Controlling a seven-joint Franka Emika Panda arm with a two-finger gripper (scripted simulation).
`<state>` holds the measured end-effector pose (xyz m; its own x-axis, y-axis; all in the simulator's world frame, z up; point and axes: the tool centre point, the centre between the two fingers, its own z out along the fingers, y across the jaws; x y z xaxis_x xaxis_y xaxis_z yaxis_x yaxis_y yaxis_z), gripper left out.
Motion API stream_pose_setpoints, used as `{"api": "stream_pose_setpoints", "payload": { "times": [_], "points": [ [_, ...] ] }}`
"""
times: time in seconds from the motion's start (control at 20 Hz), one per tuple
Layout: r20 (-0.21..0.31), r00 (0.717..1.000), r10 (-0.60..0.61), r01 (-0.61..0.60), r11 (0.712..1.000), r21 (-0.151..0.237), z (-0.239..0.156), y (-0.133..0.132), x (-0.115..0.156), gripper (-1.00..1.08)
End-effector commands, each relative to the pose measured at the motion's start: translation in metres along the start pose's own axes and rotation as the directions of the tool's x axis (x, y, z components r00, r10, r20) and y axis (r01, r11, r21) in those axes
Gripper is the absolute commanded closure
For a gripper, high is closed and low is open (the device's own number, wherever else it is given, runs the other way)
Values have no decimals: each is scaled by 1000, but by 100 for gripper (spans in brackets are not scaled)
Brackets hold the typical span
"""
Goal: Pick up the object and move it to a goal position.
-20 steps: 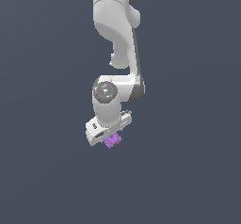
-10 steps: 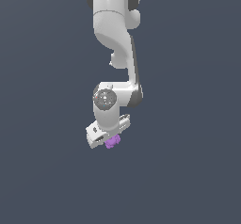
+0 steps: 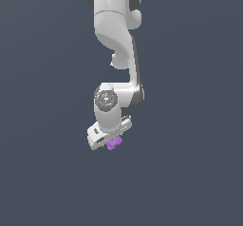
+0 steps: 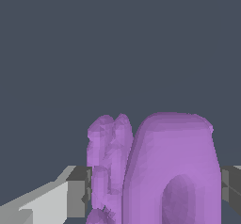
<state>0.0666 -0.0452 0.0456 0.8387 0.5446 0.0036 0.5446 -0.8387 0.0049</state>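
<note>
The arm (image 3: 116, 54) is glossy white with dark grey seams at its joints, and a round joint cap shows a grey disc ringed in darker grey. The gripper (image 3: 110, 139) is white and light grey; in the wrist view its fingers (image 4: 79, 192) are mid grey with a paler grey bar. The object (image 3: 114, 143) is bright purple, shaded darker violet in its hollows. The backdrop (image 3: 190, 125) is uniform dark slate blue-grey, unpatterned.

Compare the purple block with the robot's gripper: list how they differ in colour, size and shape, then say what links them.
Colour: the purple block is bright purple; the gripper is white with grey fingers.
Size: in the exterior view the block is much smaller than the gripper.
Shape: the block is knobbly with rounded lobes; the gripper is flat-faced and angular.
Link: the block sits between the fingers.
</note>
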Motion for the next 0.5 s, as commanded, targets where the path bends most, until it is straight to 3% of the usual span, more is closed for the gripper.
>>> {"api": "stream_pose_setpoints", "payload": {
  "times": [0.0,0.45],
  "points": [
    [0,1000,0,0,1000,0,0,0,0,108],
    [0,1000,-1,1,1000,0,-29,4,-2,108]
  ]
}}
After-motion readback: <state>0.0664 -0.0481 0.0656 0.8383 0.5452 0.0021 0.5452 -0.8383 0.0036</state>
